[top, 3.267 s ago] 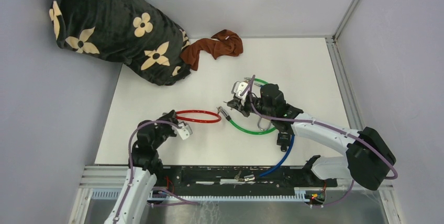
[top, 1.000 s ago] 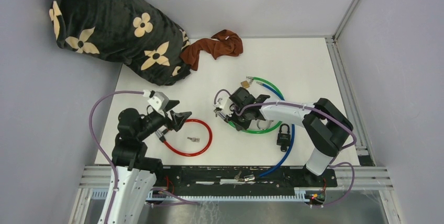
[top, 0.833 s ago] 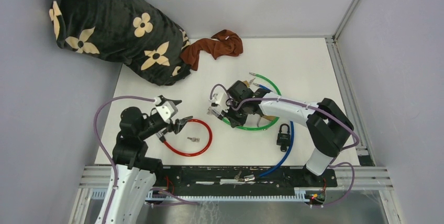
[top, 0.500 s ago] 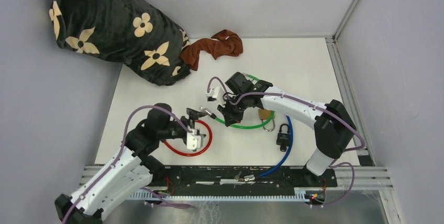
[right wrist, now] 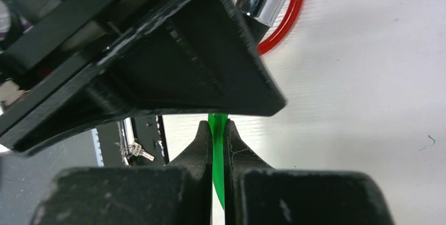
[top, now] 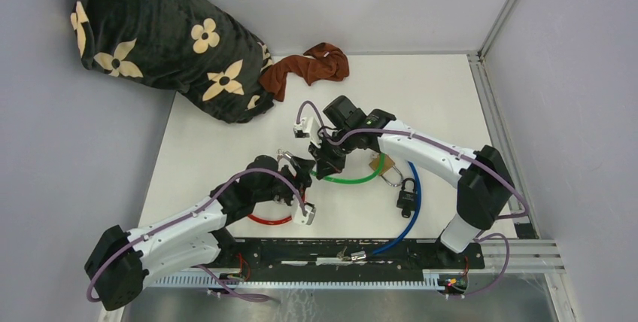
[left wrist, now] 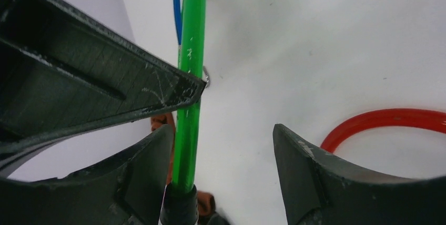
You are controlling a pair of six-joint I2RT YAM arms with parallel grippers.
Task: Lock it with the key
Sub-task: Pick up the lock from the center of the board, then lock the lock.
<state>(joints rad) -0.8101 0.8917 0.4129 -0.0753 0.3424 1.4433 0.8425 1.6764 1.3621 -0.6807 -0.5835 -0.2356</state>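
Pinching green cable (top: 355, 180) (right end effector (right wrist: 218, 126)).

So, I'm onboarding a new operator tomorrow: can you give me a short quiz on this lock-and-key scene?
1. True or false: the right hand is shut on the green cable.
2. Multiple choice: the black padlock lies beside which? A yellow cable; B blue cable; C white cable.
3. Fill in: the left hand, straddling the green cable, is ___.
Key: 1 true; 2 B; 3 open.
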